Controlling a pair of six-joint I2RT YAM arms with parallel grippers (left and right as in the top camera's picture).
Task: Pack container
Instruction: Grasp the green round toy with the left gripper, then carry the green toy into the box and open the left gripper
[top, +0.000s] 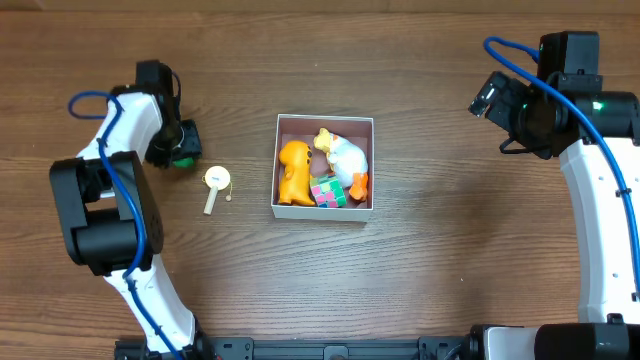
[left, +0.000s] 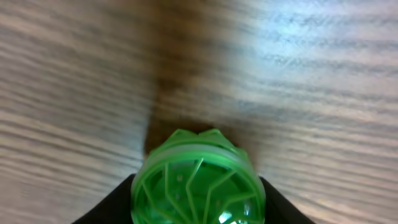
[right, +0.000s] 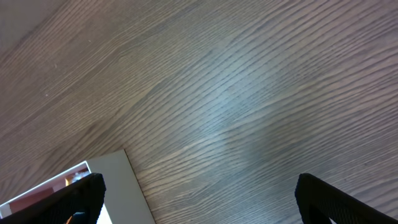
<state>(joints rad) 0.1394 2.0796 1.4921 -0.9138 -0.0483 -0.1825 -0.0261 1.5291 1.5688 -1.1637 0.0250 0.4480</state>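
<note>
The container (top: 300, 211), a shallow square box with white walls and a dusty pink inside, sits at the middle of the wooden table (top: 450, 260), square to its edges and with no lid on it. Four things lie in it: an orange dinosaur figure (top: 293, 170) stretched along the left wall, a white and yellow duck (top: 343, 152) in the upper right corner, a multicoloured cube (top: 327, 192) against the lower wall, and a small orange piece (top: 359, 184) touching the right wall beside the cube. A strip of pink floor shows in the upper left corner. Bare wood runs round all four walls, and neither arm is near the rim. To the left, a pale stick with a round cream head (top: 215, 185) lies between the box and the left arm, apart from both; a mark on its head is too small to read. Farther left, the left gripper (top: 180, 145) is clamped on a green round toy (left: 198, 186), its dark fingers (left: 112, 208) pressed against either side of the ribbed translucent shell. The right gripper (right: 199, 205) hangs well to the upper right of the box with its jaws spread wide and nothing between them, only wood grain below and one white corner of the container at the lower left of its view
</note>
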